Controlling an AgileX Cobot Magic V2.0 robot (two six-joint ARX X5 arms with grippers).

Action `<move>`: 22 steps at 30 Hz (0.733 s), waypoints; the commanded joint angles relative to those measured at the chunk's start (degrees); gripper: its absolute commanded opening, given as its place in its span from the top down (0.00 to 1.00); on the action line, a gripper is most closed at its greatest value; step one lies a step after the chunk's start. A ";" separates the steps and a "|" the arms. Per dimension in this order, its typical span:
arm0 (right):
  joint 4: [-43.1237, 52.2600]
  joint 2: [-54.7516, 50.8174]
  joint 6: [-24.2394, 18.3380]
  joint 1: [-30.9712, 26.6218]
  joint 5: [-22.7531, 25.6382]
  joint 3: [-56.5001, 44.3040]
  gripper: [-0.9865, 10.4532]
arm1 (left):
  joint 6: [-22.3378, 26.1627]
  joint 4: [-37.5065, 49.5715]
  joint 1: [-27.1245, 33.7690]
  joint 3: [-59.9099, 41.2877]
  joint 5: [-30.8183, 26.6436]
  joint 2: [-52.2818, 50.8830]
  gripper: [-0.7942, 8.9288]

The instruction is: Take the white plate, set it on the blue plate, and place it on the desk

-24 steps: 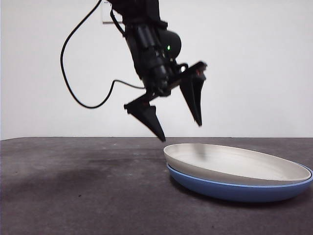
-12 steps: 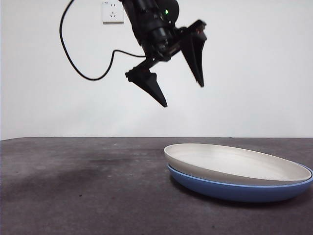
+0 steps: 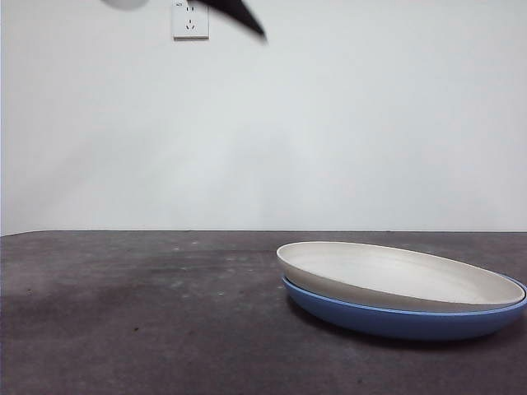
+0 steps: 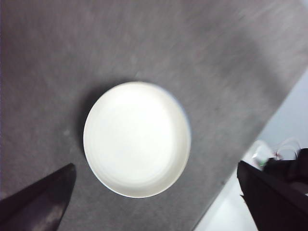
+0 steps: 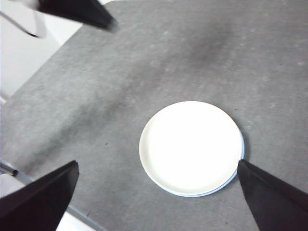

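The white plate (image 3: 395, 276) lies nested on the blue plate (image 3: 403, 319) on the desk (image 3: 123, 313), right of centre in the front view. My left gripper (image 4: 155, 166) hangs high above the stack, open and holding nothing, with the white plate (image 4: 137, 138) far below between its jaws. Only one black jaw tip (image 3: 243, 16) of that arm shows at the front view's top edge. My right gripper (image 5: 158, 163) is also high and open over the white plate (image 5: 190, 147), where a thin blue plate rim (image 5: 226, 184) peeks out.
A wall socket (image 3: 189, 18) sits on the white wall behind. The desk's edge (image 5: 29, 178) shows in the right wrist view. The left arm's jaw (image 5: 77, 12) crosses that view's far corner.
The open gripper that hung just above the plates' left rim has risen almost out of the front view. Both plates have stayed put.
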 commanded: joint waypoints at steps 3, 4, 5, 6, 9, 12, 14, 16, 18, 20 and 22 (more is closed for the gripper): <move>0.55 0.09 -0.26 0.24 1.18 1.25 0.40 | 3.30 -2.67 -1.01 -1.40 0.07 -8.72 0.30; 0.55 0.09 -0.26 0.24 1.18 1.25 0.40 | 3.91 -2.67 -1.01 -2.95 0.07 -11.02 0.30; 0.55 0.09 -0.26 0.24 1.16 1.25 0.40 | 4.76 -2.67 -1.01 -4.61 0.07 -13.03 0.30; 0.55 0.09 -0.26 0.24 1.18 1.25 0.40 | 5.81 -2.67 -1.01 -7.19 0.07 -15.91 0.30; 0.66 0.09 -0.26 0.24 1.18 1.25 0.40 | 8.07 -2.64 -0.87 -14.75 0.02 -22.97 0.30; 1.05 0.15 -0.24 0.24 1.16 1.25 0.40 | 9.29 -2.62 -0.37 -22.95 -0.11 -29.90 0.31; 1.05 0.17 -0.24 0.24 1.18 1.25 0.40 | 10.34 -2.58 -0.22 -27.82 -0.11 -33.90 0.31; 1.05 0.17 -0.22 0.24 1.18 1.25 0.40 | 10.75 -2.54 -0.20 -33.14 -0.11 -38.36 0.31; 0.96 0.17 -0.17 0.24 1.16 1.25 0.40 | 11.19 -2.36 -0.17 -38.05 -0.11 -42.60 0.31; 0.94 0.17 0.22 0.24 1.14 1.25 0.40 | 11.67 -1.55 -0.17 -42.14 -0.11 -46.47 0.31; 0.94 0.17 0.46 0.24 1.16 1.25 0.40 | 11.65 0.44 -0.17 -45.94 -0.11 -50.45 0.31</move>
